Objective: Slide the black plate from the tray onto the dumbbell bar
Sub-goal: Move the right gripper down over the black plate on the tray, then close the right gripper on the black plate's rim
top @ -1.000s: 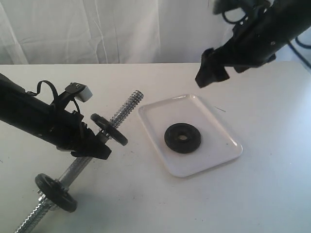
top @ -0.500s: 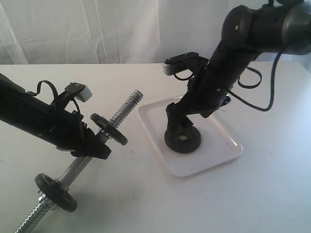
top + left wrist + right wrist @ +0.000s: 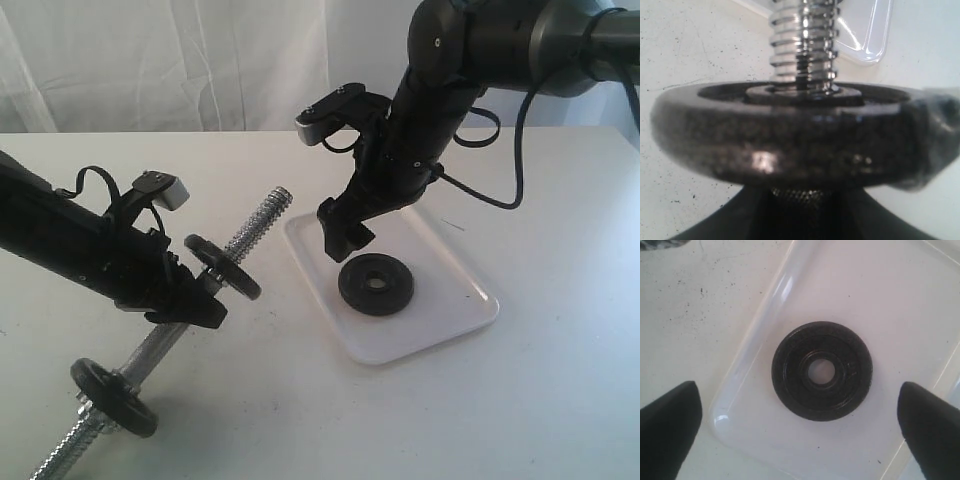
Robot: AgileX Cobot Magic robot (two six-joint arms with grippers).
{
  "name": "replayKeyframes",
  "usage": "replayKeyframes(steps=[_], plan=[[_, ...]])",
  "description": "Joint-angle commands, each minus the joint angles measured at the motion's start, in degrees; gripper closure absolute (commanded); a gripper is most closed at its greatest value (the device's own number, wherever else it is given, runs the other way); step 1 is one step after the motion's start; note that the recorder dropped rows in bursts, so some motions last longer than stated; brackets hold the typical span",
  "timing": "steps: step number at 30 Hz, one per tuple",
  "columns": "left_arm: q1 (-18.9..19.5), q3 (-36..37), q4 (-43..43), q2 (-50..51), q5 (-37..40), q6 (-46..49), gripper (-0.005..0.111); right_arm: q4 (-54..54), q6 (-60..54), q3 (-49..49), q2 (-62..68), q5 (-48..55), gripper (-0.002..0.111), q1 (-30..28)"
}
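The black plate [image 3: 376, 284] [image 3: 822, 371] lies flat in the white tray [image 3: 455, 318] [image 3: 890, 310]. My right gripper [image 3: 343, 232] [image 3: 797, 410] hangs open just above the plate's left side, its fingers [image 3: 670, 427] spread wider than the disc and touching nothing. The dumbbell bar [image 3: 262, 215] [image 3: 802, 45] slants up from the table's front left toward the tray. My left gripper [image 3: 190, 292] [image 3: 800, 210] is shut on its middle. Two other black discs [image 3: 224, 267] [image 3: 113, 397] sit on the bar; one fills the left wrist view [image 3: 785, 135].
The bar's free threaded end [image 3: 280, 197] points at the tray's far left corner, a short gap away. A white curtain hangs behind the white table [image 3: 560, 400]. The right arm's cable [image 3: 520, 190] loops over the tray's far side.
The right arm swung down from the upper right to the plate, then lifted slightly and shifted left. The plate, the bar and the left arm have not moved.
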Motion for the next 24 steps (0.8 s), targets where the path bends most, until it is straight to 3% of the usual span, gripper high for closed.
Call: replayKeyframes(steps=[1, 24], plan=[[-0.18, -1.32, -6.76, -3.22, 5.03, -0.48, 0.107, 0.46, 0.07, -0.4, -0.04, 0.02, 0.003, 0.06], [-0.18, -1.32, -6.76, -3.22, 5.03, -0.97, 0.107, -1.75, -0.58, -0.4, 5.47, -3.09, 0.003, 0.06]])
